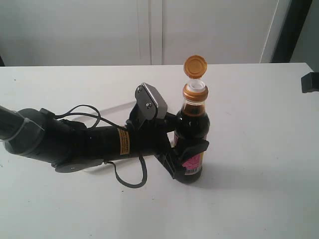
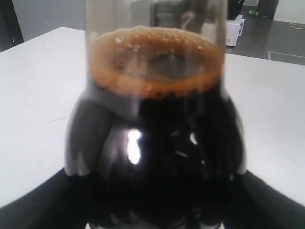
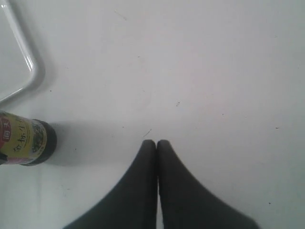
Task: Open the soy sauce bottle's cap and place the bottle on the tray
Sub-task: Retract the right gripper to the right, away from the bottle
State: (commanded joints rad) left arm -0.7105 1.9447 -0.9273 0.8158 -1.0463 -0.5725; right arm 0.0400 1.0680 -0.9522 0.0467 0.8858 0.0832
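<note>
The soy sauce bottle (image 1: 193,122) stands upright on the white table, dark liquid up to its shoulders. Its amber cap (image 1: 195,65) is flipped open, the lid standing above the white spout (image 1: 195,83). My left gripper (image 1: 191,155) is shut on the bottle's lower body, over the pink label. In the left wrist view the bottle (image 2: 157,143) fills the frame between the black fingers (image 2: 38,205). In the right wrist view the bottle's base (image 3: 24,138) stands beside a corner of the white tray's rim (image 3: 27,61), outside it. My right gripper (image 3: 157,143) is shut on nothing.
The left arm (image 1: 75,142) lies low across the table (image 1: 259,149) with a looping black cable (image 1: 124,179). A dark block, probably the right arm (image 1: 309,82), shows at the right edge. A white wall stands behind the table.
</note>
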